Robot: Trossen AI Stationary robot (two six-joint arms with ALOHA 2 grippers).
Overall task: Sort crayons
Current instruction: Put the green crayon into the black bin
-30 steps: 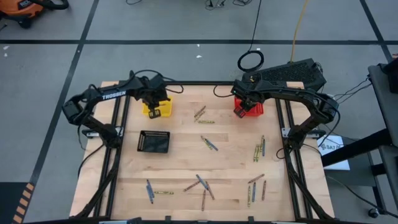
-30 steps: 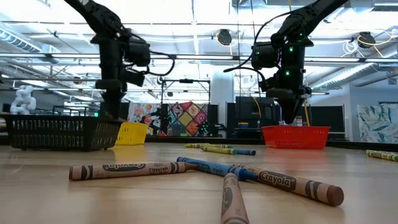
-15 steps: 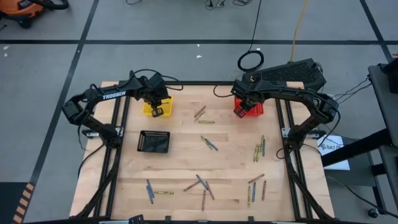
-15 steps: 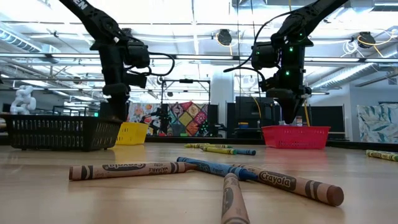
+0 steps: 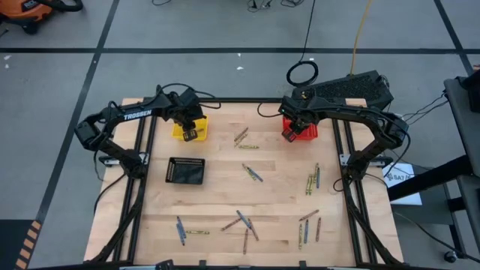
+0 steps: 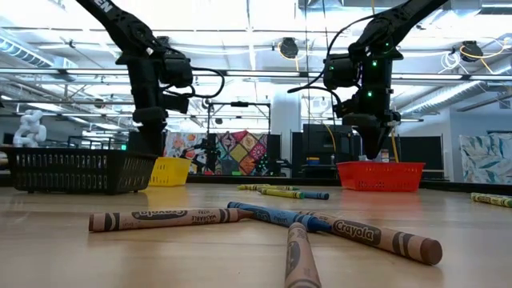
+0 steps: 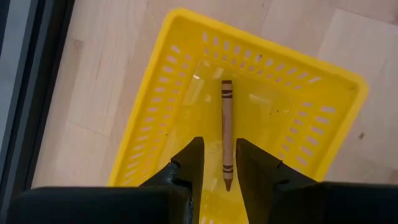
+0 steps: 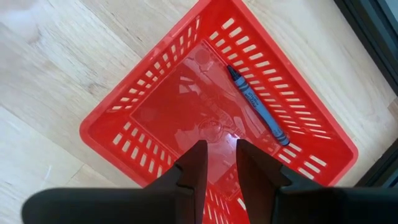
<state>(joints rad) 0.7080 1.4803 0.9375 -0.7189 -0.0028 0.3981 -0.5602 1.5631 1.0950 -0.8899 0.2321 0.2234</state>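
Note:
My left gripper (image 7: 219, 163) hangs open over the yellow basket (image 7: 155, 118) at the table's far left (image 5: 178, 133). A brown crayon (image 7: 226, 124) lies flat on that basket's floor, below and apart from the fingers. My right gripper (image 8: 221, 160) stands open, with nothing between its fingers, over the red basket (image 8: 143, 134) at the far right (image 5: 304, 133). A blue crayon (image 8: 258, 107) lies inside the red basket along one wall. Several loose crayons lie on the table, among them two pairs (image 5: 252, 173) (image 5: 312, 180) and a cluster (image 5: 240, 221).
A black mesh basket (image 5: 186, 171) stands on the table nearer than the yellow one. More crayons lie at the far middle (image 5: 241, 137), near left (image 5: 184, 230) and near right (image 5: 307, 225). Dark frame rails (image 5: 142, 165) run along both table sides.
My left gripper has opened a little where it hangs over the yellow basket, without travelling. The right arm has kept still.

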